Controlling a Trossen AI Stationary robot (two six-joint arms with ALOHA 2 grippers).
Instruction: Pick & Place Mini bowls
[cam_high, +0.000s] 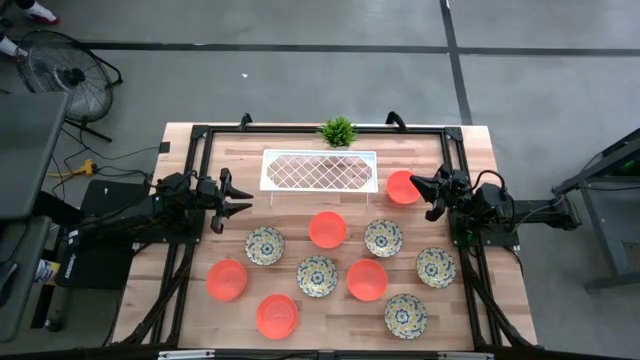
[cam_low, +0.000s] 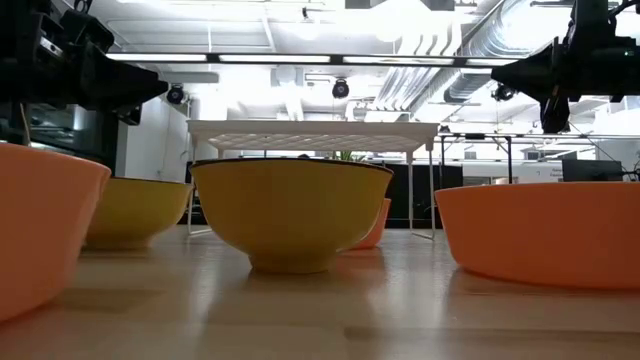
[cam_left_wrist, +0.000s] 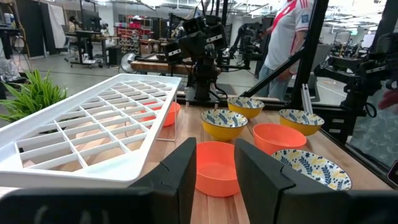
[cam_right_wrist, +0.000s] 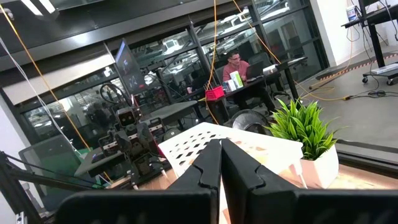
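Left claw (cam_high: 240, 200), parted and empty, hangs beside the tray's (cam_high: 270, 170) left end; right claw (cam_high: 420, 184), closed on nothing, hangs at the tray's right end over one orange bowl (cam_high: 400, 187). Nine other bowls (cam_high: 327, 230) lie apart on the worktop (cam_high: 180, 260) before the tray, likely leaving descent gaps.

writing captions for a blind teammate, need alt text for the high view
Ten mini bowls, five orange and five floral, sit on a wooden table below a white tray. The left gripper is open; the right gripper hovers by one orange bowl.
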